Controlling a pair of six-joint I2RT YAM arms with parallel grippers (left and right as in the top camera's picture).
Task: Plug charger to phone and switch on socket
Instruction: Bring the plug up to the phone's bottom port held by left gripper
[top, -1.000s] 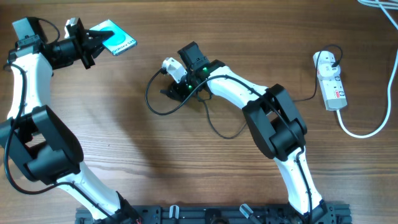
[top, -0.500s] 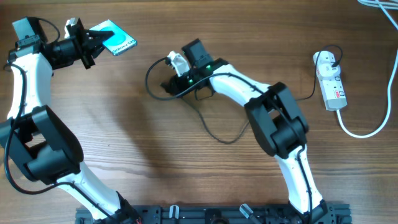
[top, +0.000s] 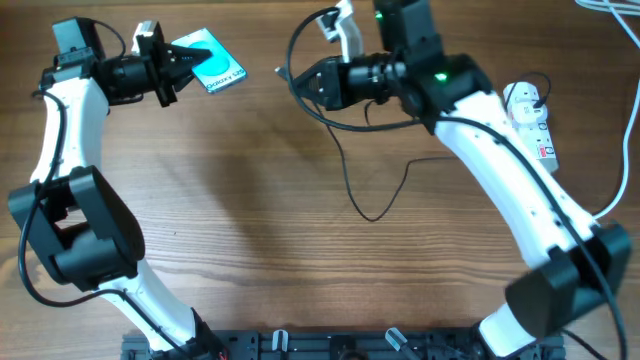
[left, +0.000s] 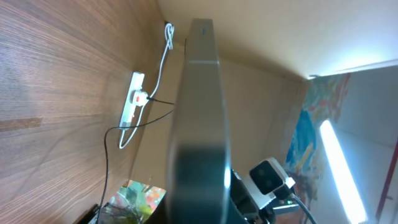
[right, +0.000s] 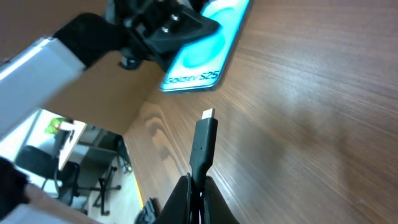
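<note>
Table (top: 230, 220): brown wood with a fine, streaked grain; it fills the overhead view.
Wall picture (left: 313, 124): blue, orange and green patches on a beige wall, seen from the left wrist.
Strip light (left: 339, 165): long, bright white, just beside the picture.
Office chairs (right: 38, 167): dark, blurred, on the floor beyond the table's edge.

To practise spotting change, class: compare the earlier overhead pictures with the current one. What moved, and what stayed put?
The right pincer, shut on the cable, swung from mid-table toward the far edge, nearer the phone, pulling the cable's loop along. The left pincer, gripping the phone, shifted it slightly toward the right arm. Only the cable was newly grasped; nothing was released. The power strip stayed put.
</note>
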